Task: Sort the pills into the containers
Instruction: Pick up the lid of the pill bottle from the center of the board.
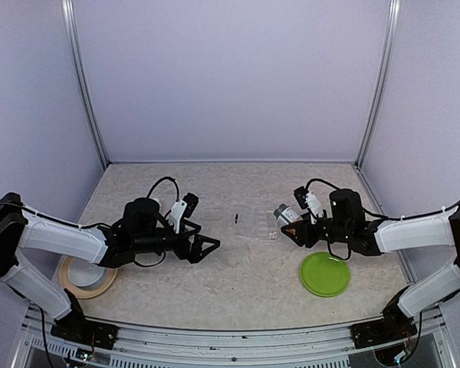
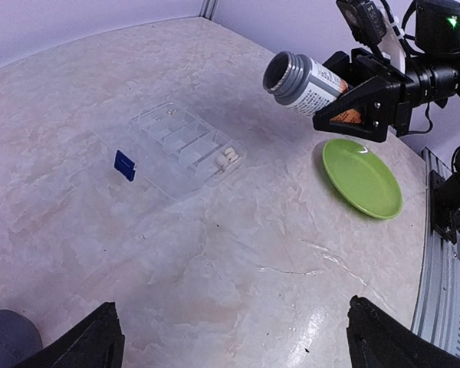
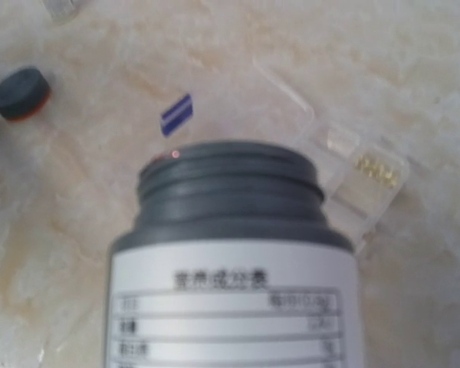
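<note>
Within pale lilac walls [image 1: 230,77], the left hand [image 1: 205,241] is held released over the marbled worktop [image 1: 238,284], a clear pill tray [image 2: 180,142] is seen ahead of it, and the tilted bottle [image 2: 303,80] is grasped in the right hand [image 1: 291,228].

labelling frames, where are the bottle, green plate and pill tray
bottle [image 2: 320,83], left wrist view, white label
green plate [image 2: 364,180], left wrist view, bare centre
pill tray [image 2: 188,138], left wrist view, empty compartment

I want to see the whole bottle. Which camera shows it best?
Left wrist: the bottle shows nearly whole, tilted in the right gripper. Right wrist shows only its neck and label; the top view shows it tiny.
</note>
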`<action>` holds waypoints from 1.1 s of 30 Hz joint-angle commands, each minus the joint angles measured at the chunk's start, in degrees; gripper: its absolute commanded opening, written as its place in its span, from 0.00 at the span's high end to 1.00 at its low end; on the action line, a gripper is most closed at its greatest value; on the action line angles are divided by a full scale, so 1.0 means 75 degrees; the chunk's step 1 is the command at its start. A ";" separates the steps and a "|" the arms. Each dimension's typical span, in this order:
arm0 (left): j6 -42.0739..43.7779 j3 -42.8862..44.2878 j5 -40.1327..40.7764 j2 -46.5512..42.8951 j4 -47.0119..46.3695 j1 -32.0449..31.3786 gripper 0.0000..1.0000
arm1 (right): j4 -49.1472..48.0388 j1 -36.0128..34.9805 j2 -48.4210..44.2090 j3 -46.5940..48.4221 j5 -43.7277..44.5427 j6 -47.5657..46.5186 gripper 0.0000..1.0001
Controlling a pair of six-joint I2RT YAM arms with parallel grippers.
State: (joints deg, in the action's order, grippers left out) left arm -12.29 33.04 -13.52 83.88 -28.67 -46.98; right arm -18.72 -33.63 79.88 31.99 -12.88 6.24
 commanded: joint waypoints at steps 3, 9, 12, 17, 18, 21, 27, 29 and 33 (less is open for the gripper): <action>0.0126 0.0189 -0.0018 0.0069 0.0002 -0.0040 0.01 | -0.1412 -0.0063 -0.0569 -0.0496 -0.0121 0.0058 0.99; 0.0114 0.0199 -0.0026 0.0080 0.0000 -0.0040 0.01 | -0.2135 -0.0063 -0.1127 -0.0914 -0.0119 -0.0013 0.99; 0.0116 0.0189 -0.0022 0.0067 0.0013 -0.0040 0.01 | -0.2397 -0.0063 -0.1495 -0.1081 -0.0072 -0.0117 1.00; 0.0101 0.0189 0.0056 0.0056 0.0025 -0.0040 0.01 | -0.2935 -0.0064 -0.2286 -0.1427 -0.0007 -0.0284 1.00; 0.0098 0.0189 0.0067 0.0065 0.0024 -0.0040 0.01 | -0.3042 -0.0063 -0.2458 -0.1489 0.0007 -0.0308 1.00; 0.0075 0.0199 0.0141 0.0088 0.0045 -0.0040 0.01 | -0.3222 -0.0063 -0.2933 -0.1589 0.0030 -0.0412 1.00; -0.0191 0.0248 0.0735 0.0282 0.0202 0.0059 0.01 | -0.3558 -0.0072 -0.3746 -0.1837 0.0059 -0.0641 1.00; -0.0288 0.0318 0.1097 0.0382 0.0441 0.0170 0.01 | -0.3880 -0.0064 -0.4078 -0.2049 0.0182 -0.0678 1.00; -0.0545 0.0339 0.1322 0.0564 0.0679 0.0589 0.01 | -0.4553 -0.0065 -0.4508 -0.2395 0.0248 -0.0694 1.00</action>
State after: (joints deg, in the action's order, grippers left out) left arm -14.06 34.26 -7.20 86.76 -26.15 -45.30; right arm -45.54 -33.65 48.66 15.99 -12.19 2.09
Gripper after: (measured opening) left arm 0.988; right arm 0.535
